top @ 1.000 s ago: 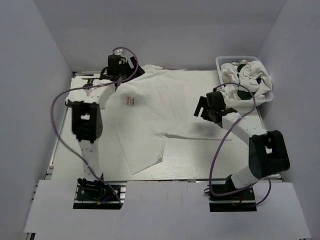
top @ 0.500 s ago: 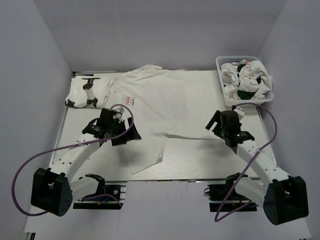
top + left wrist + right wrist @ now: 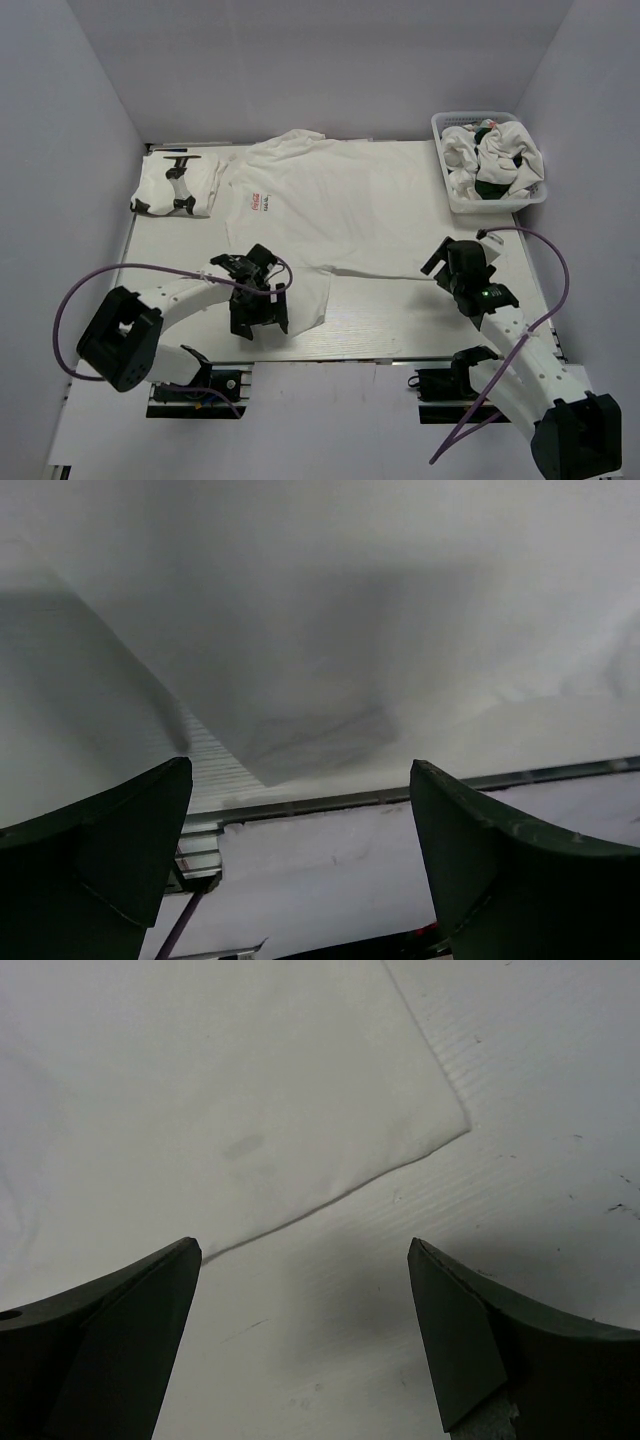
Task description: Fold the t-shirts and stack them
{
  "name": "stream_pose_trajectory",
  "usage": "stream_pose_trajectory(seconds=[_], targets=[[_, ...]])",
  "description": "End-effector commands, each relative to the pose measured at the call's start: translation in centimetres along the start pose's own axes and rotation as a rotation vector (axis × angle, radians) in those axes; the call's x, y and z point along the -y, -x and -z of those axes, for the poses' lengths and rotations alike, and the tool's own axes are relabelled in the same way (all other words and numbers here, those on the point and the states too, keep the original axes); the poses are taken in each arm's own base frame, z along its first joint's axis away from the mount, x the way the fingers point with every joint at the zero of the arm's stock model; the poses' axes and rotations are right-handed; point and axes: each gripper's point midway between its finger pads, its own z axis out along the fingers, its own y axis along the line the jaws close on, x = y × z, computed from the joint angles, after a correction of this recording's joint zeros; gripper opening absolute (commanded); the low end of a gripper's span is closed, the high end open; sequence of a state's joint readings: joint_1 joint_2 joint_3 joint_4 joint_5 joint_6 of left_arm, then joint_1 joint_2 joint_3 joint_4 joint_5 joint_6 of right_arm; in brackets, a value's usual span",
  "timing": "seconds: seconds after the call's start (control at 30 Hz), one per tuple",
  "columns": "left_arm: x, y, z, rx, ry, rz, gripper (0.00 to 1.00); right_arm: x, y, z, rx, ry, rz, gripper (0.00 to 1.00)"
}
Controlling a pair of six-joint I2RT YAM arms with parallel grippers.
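1. White t-shirt (image 3: 340,205) with red chest print lies spread across the table centre.
2. Left gripper (image 3: 258,318): jaws wide apart, empty, over the shirt's near-left corner.
3. Right gripper (image 3: 452,262): jaws wide apart, empty, above the shirt's near-right hem.

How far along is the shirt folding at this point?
Done: a folded shirt lies at the far left. In hand: a spread shirt with a red chest print lies flat in the middle. The left gripper and right gripper hover open by its near corners, gripping nothing. Left: folding and stacking it, then the crumpled shirts in the basket.
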State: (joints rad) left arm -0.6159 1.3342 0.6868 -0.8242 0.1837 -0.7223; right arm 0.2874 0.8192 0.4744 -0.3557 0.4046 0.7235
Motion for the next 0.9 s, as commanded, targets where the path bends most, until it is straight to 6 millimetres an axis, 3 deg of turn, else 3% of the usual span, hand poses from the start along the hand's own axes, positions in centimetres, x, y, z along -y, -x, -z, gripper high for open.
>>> stream_pose_trajectory(seconds=[0.0, 0.17, 0.23, 0.33, 0.43, 0.47, 0.57, 0.6, 0.7, 0.87], targets=[[0.4, 0.5, -0.5, 0.031, 0.064, 0.036, 1.0, 1.4, 1.0, -0.2, 0.047, -0.086, -0.01, 0.9], [0.2, -1.1, -2.4, -0.008, 0.098, 0.054, 0.97, 3.2, 0.2, -1.2, 0.01, -0.191, -0.001, 0.9], [-0.3, -0.8, -2.8, 0.012, 0.125, 0.08, 0.94, 3.1, 0.1, -1.4, -0.001, -0.193, -0.005, 0.9], [-0.6, 0.9, -3.0, 0.096, 0.15, 0.094, 0.8, 2.9, -0.2, -1.8, -0.025, -0.18, 0.003, 0.9], [-0.6, 1.7, -3.5, 0.138, 0.153, 0.091, 0.62, 3.1, -0.1, -2.1, -0.028, -0.181, 0.008, 0.9], [0.3, 2.0, -4.0, 0.134, 0.099, 0.099, 0.47, 3.3, -0.1, -2.3, -0.038, -0.191, 0.015, 0.9], [0.6, 1.8, -4.2, 0.116, 0.084, 0.099, 0.27, 3.9, -0.1, -2.6, -0.05, -0.223, 0.019, 0.9], [0.6, 1.5, -4.3, 0.101, 0.098, 0.091, 0.0, 4.4, -0.3, -2.9, -0.065, -0.24, 0.014, 0.9], [-0.3, 1.0, -4.1, 0.077, 0.145, 0.083, 0.0, 4.1, -0.6, -3.6, -0.1, -0.231, 0.012, 0.9], [-0.9, 0.6, -2.1, 0.103, 0.136, 0.089, 0.0, 3.4, -0.8, -4.5, -0.168, -0.201, -0.014, 0.9]])
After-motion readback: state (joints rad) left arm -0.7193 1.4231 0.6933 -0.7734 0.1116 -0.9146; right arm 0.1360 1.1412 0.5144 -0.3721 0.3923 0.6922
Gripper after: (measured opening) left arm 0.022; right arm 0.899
